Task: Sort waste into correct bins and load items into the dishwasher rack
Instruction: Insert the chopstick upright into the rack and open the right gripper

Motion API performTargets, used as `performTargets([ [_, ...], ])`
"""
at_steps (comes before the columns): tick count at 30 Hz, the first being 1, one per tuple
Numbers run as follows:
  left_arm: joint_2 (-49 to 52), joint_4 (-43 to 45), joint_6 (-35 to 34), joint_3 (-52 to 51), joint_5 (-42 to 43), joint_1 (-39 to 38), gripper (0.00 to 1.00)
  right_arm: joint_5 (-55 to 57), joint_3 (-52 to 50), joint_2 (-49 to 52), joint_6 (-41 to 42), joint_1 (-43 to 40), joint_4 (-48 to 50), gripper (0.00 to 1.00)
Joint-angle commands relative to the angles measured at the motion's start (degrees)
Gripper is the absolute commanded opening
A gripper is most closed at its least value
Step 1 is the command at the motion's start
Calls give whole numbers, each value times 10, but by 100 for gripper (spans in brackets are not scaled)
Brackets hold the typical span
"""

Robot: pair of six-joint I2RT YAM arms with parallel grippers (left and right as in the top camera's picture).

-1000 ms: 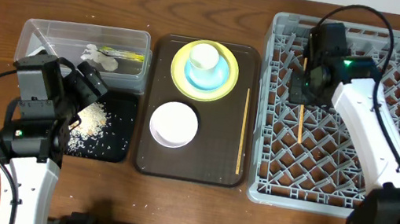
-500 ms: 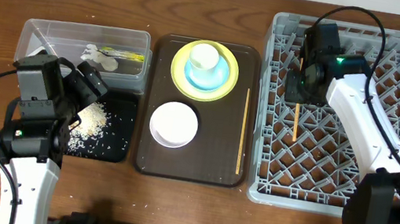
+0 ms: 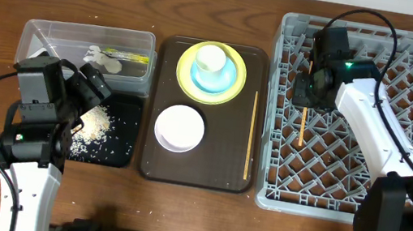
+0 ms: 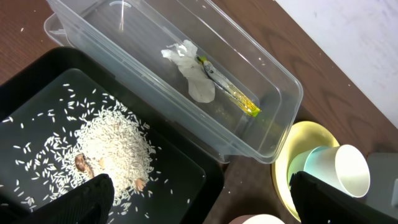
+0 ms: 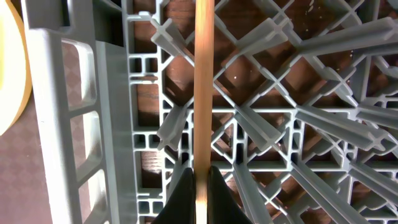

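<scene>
Your right jaws pinch one chopstick [image 5: 204, 74] lengthwise over the rack [image 5: 115, 93], so it can settle between pegs; left jaws hang wide above the black tray [image 4: 180, 168]

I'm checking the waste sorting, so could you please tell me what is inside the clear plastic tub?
The clear tub holds a crumpled white tissue and a snack wrapper touching it. Anything beneath the tissue is covered.

No text, label, brand or number is readable.
</scene>
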Motion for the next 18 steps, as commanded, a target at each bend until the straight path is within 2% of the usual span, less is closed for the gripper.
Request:
performTargets([
  [1,1,-2,1,12,-3,3,93,-3,-10,3,10,-4,3,1],
  [9,1,-2,1,12,-3,3,93,-7,-43,3,10,-4,45,2],
  [18,1,-2,1,12,-3,3,93,-30,-43,3,10,-3,50,2],
])
